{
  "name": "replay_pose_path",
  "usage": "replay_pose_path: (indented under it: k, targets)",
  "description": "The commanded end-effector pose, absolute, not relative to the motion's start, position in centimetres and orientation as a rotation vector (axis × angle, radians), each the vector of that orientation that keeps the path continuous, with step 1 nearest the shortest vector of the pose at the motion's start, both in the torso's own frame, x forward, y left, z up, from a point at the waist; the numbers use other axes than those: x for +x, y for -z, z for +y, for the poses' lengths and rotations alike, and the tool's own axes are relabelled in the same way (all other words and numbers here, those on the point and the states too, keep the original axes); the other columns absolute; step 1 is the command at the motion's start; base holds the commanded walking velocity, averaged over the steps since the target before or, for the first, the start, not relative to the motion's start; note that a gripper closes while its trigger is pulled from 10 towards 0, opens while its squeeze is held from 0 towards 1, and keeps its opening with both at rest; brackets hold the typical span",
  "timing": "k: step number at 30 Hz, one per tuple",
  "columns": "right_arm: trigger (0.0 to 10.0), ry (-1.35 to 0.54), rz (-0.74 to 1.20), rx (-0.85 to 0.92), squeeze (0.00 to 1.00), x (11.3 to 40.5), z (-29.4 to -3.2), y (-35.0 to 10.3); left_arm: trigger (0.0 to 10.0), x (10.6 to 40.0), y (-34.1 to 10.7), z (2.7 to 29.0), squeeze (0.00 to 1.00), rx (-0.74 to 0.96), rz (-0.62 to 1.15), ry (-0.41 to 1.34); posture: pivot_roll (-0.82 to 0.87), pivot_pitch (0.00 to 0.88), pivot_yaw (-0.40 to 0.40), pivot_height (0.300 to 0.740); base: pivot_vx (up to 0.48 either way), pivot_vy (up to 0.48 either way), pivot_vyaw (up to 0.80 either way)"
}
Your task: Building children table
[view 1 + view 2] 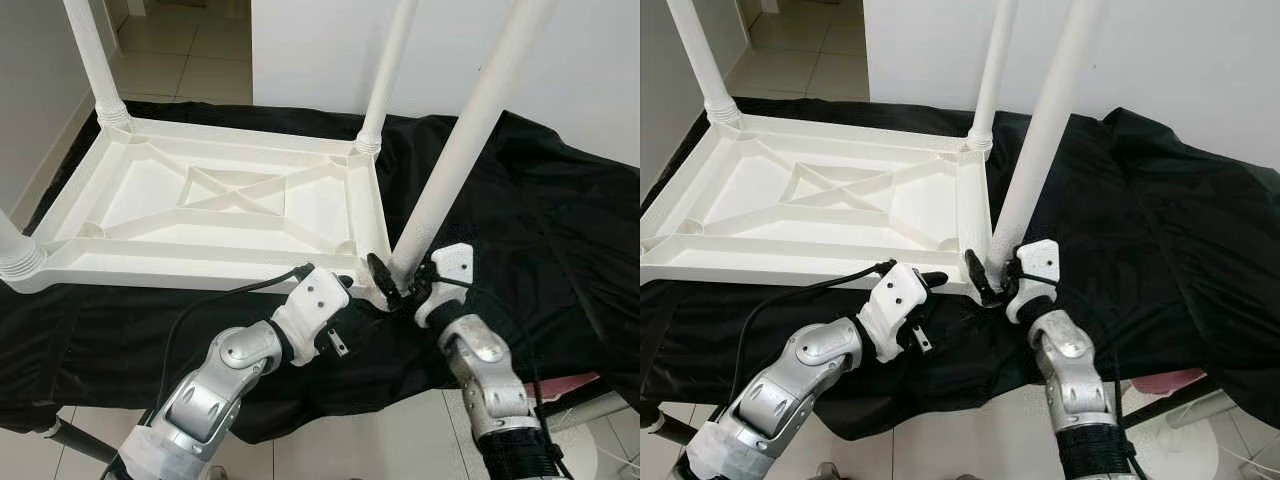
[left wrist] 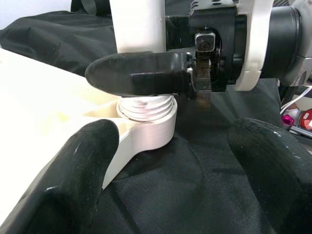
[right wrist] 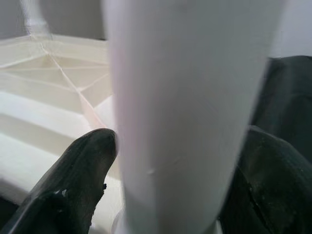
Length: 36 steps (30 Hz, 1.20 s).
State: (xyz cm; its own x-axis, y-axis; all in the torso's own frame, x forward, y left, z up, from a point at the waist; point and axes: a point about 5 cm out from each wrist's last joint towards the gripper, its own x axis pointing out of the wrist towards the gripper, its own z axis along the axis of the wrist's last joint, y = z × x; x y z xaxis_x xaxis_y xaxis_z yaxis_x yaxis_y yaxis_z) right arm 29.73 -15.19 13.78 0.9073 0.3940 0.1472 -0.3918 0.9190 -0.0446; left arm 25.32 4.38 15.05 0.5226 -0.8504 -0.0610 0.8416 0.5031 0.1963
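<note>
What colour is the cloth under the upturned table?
Black cloth, clearest in the left eye view.

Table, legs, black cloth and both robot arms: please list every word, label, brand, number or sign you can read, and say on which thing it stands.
None can be read.
White table top: plain ribs, no lettering.
White leg held by the right gripper: plain.
Left gripper, black cloth: no text.
Red objects at the left wrist view's edge: too small and blurred to tell.
</note>
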Motion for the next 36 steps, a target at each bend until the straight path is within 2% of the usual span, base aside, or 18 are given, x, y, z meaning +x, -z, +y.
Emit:
replay_pose_path:
  k: [1,8,9,12,13,14,15,25,26,31,36]
  targets:
    - [10.0,-0.476,-0.145,-0.031,0.00,30.0,-15.5,-13.7,10.0,25.0,-15.0,3.9,0.00,0.224,-0.041,1.086,0.02,0.052,-0.096,0.740,0.000,0.000,0.00]
    - [10.0,-0.565,-0.128,-0.071,0.00,30.5,-15.5,-13.5,10.0,25.1,-15.0,3.9,0.00,0.227,-0.044,1.089,0.03,0.046,-0.094,0.740,0.000,0.000,0.00]
    - [7.0,-0.600,-0.111,-0.082,0.00,30.8,-15.4,-13.2,10.0,25.1,-15.1,3.9,0.00,0.229,-0.045,1.089,0.03,0.042,-0.096,0.740,0.000,0.000,0.00]
    - [7.0,-0.611,-0.105,-0.085,0.00,30.8,-15.4,-13.0,10.0,25.0,-15.1,3.9,0.00,0.229,-0.045,1.088,0.03,0.042,-0.096,0.740,0.000,0.000,0.00]
    - [2.5,-0.617,-0.100,-0.086,0.00,30.9,-15.5,-12.8,10.0,25.0,-15.1,3.9,0.00,0.230,-0.045,1.088,0.03,0.041,-0.097,0.740,0.000,0.000,0.00]
    - [2.5,-0.617,-0.100,-0.086,0.00,30.9,-15.5,-12.8,10.0,25.0,-15.1,3.9,0.00,0.230,-0.045,1.088,0.03,0.041,-0.097,0.740,0.000,0.000,0.00]
    - [0.0,-0.623,-0.096,-0.085,0.00,30.9,-15.5,-12.7,10.0,25.0,-15.0,3.9,0.00,0.231,-0.044,1.087,0.04,0.040,-0.099,0.740,0.000,0.000,0.00]
    - [0.0,-0.645,-0.085,-0.074,0.00,30.9,-15.9,-12.2,10.0,25.0,-15.0,3.8,0.00,0.229,-0.046,1.086,0.03,0.037,-0.100,0.740,0.000,0.000,0.00]
    - [10.0,-0.641,-0.083,-0.072,0.00,30.9,-16.0,-12.1,10.0,25.0,-15.0,3.8,0.00,0.230,-0.045,1.087,0.03,0.038,-0.099,0.740,0.000,0.000,0.00]
    - [10.0,-0.623,-0.088,-0.048,0.00,30.8,-15.9,-12.2,10.0,24.9,-14.9,3.8,0.00,0.229,-0.044,1.091,0.03,0.041,-0.099,0.740,0.000,0.000,0.00]
    - [10.0,-0.519,-0.059,-0.070,0.00,30.8,-16.1,-12.1,10.0,24.8,-14.9,3.7,0.00,0.226,-0.042,1.098,0.02,0.041,-0.098,0.740,0.000,0.000,0.00]
